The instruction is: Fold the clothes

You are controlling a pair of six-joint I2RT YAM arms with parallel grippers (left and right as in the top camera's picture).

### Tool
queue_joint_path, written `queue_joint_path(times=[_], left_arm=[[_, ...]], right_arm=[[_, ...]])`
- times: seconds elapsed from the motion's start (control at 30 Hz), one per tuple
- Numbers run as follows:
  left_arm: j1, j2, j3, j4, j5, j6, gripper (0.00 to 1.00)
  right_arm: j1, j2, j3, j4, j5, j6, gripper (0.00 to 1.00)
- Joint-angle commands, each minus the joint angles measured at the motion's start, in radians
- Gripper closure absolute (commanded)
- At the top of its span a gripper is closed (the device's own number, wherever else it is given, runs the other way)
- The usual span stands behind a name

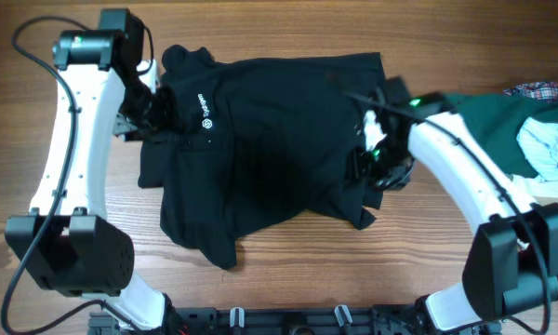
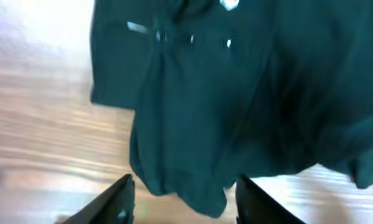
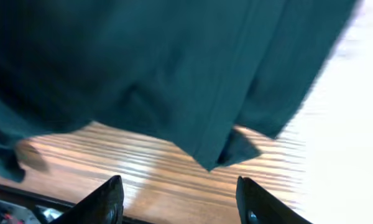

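Observation:
The black polo shirt [image 1: 260,149] lies spread on the wooden table, its collar and small white logo [image 1: 205,105] at the left. My left gripper [image 1: 147,110] hovers over the collar and sleeve at the shirt's left edge; in the left wrist view [image 2: 183,202] its fingers are open with a fold of the shirt [image 2: 236,93] between and beyond them. My right gripper [image 1: 377,154] hovers over the shirt's right edge; in the right wrist view [image 3: 180,202] its fingers are open above bare wood, with the shirt's hem [image 3: 193,81] just ahead.
A dark green garment [image 1: 488,121] lies at the right, with a pale blue and white garment [image 1: 549,149] and a plaid one [image 1: 544,90] on it. The table's front edge carries a black rail [image 1: 288,321].

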Motion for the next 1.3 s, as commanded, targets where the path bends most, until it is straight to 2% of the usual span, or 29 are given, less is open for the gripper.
queue_joint_path(times=[0.0, 0.13, 0.27, 0.4, 0.53, 0.67, 0.8, 1.1, 1.27], left_arm=[[-0.034, -0.044, -0.053, -0.016, 0.043, -0.007, 0.5], [-0.08, -0.19, -0.055, -0.1, 0.036, -0.05, 0.42], [-0.114, -0.367, -0.106, -0.116, -0.059, -0.153, 0.34], [-0.117, -0.545, -0.269, -0.024, -0.083, -0.21, 0.25], [-0.117, -0.669, -0.517, 0.143, -0.077, -0.237, 0.13], [-0.117, -0.658, -0.741, 0.296, -0.019, -0.247, 0.14], [-0.117, -0.587, -0.859, 0.421, 0.037, -0.246, 0.13], [-0.117, -0.4, -0.879, 0.439, 0.094, -0.231, 0.13], [-0.117, -0.358, -0.88, 0.445, 0.094, -0.225, 0.13]], right_arm=[[0.055, -0.011, -0.074, 0.064, -0.019, 0.038, 0.42], [0.114, -0.067, -0.091, 0.086, -0.017, 0.011, 0.38], [0.145, -0.15, -0.094, 0.075, 0.035, 0.026, 0.33], [0.147, -0.207, -0.146, 0.098, 0.072, 0.136, 0.3], [0.146, -0.211, -0.25, 0.209, 0.082, 0.2, 0.3], [0.146, -0.211, -0.306, 0.284, 0.087, 0.21, 0.29], [0.146, -0.208, -0.307, 0.312, 0.115, 0.225, 0.29], [0.146, -0.208, -0.31, 0.285, 0.119, 0.224, 0.28], [0.146, -0.208, -0.356, 0.312, 0.121, 0.243, 0.27]])
